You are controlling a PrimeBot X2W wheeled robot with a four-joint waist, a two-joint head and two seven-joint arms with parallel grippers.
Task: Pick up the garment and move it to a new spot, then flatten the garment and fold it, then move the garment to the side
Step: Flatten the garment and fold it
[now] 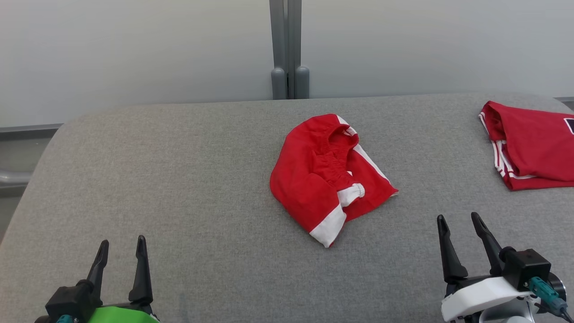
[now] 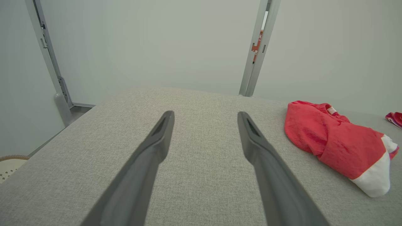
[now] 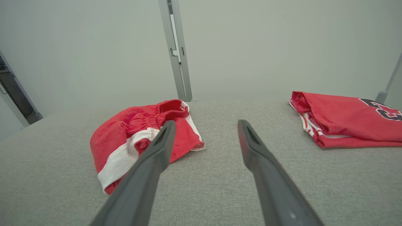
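Left hand: the left hand (image 1: 123, 240) has its fingers spread with nothing between them; the garment (image 1: 323, 175) lies ahead of it and well off to its right.
Garment: red shorts with white bands in a crumpled heap, ahead and left of the right hand (image 1: 458, 216), near but not touching.
Handling: probably light, soft and limp; it should sag when lifted.
Hold: the bunched waistband (image 1: 334, 168) or the white hem (image 1: 329, 229) nearest the hands offers thick cloth to pinch.
Right hand: fingers spread, empty.
Second red garment (image 1: 533, 152): folded, ahead and right of the right hand.
Table (image 1: 179, 179): grey woven cover, likely to drag on cloth.
Room: pale wall (image 1: 134, 49), grey post (image 1: 287, 45) beyond.
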